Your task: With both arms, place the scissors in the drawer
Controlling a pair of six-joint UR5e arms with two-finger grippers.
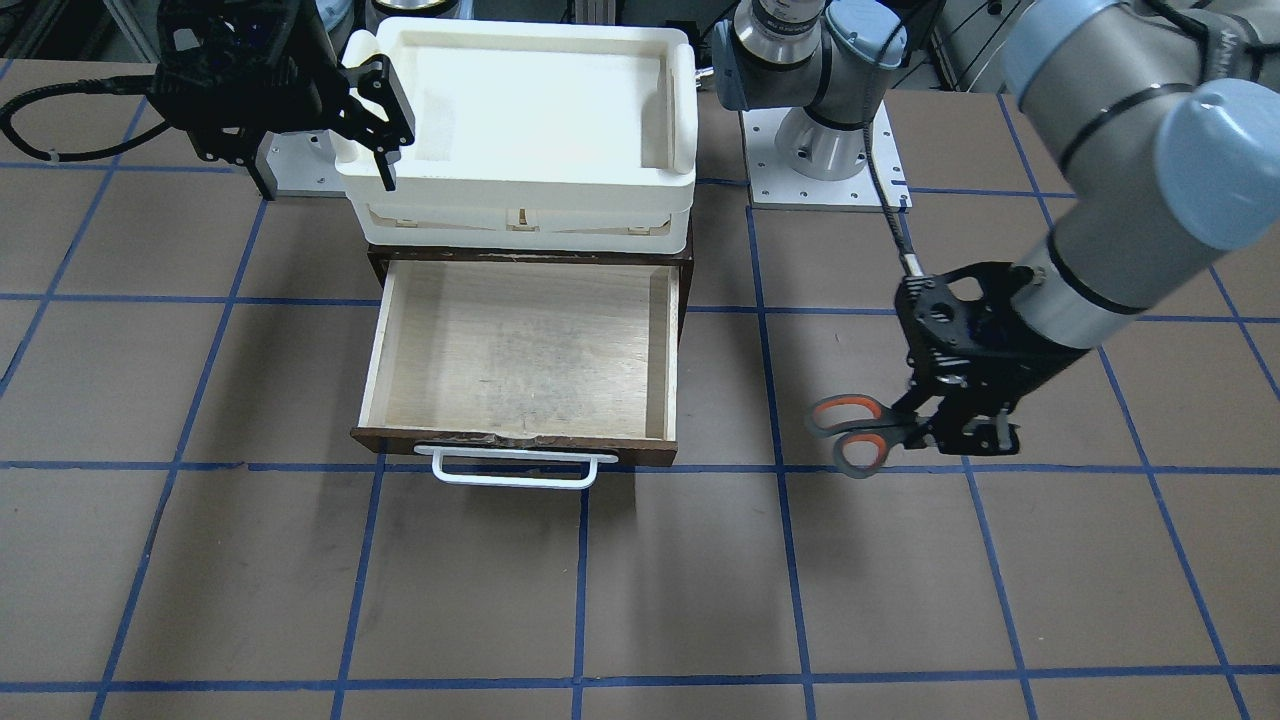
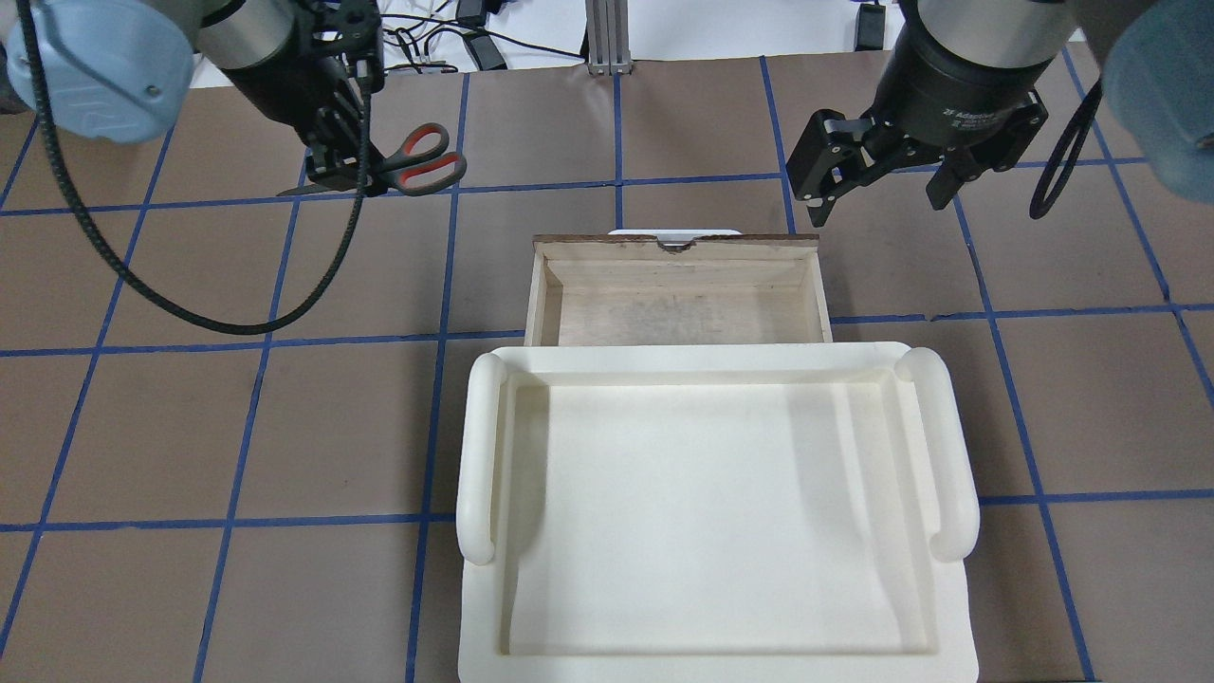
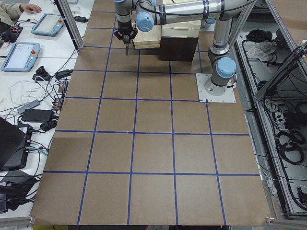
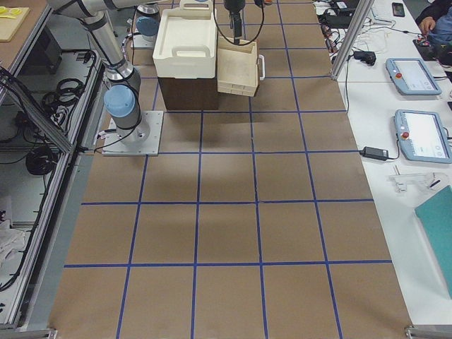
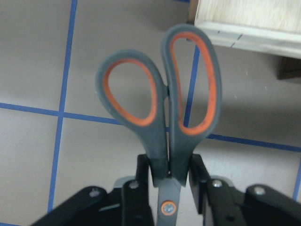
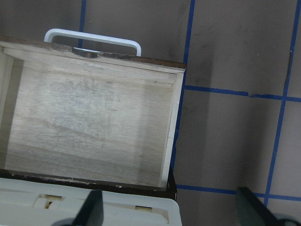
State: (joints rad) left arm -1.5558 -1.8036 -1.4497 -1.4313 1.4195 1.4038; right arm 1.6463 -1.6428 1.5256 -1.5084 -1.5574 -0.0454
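Note:
The scissors point(image 1: 848, 434), with grey handles and orange-lined loops, hang in my left gripper point(image 1: 930, 432), which is shut on them near the pivot. Their loops point(image 5: 162, 94) point toward the drawer. In the overhead view the scissors point(image 2: 422, 161) and left gripper point(image 2: 337, 175) are to the left of the drawer. The dark brown drawer point(image 1: 520, 345) stands pulled out, its pale wood floor point(image 6: 94, 127) bare and its white handle point(image 1: 515, 468) at the front. My right gripper point(image 2: 877, 194) is open and empty, hovering by the drawer's right front corner.
A white plastic bin point(image 2: 711, 512) sits on top of the dark cabinet point(image 4: 185, 92) behind the drawer. The brown table point(image 1: 640, 600) carries blue grid tape. Side tables hold tablets point(image 4: 422, 134) and cables. A person's hand shows at the far edge of the left side view.

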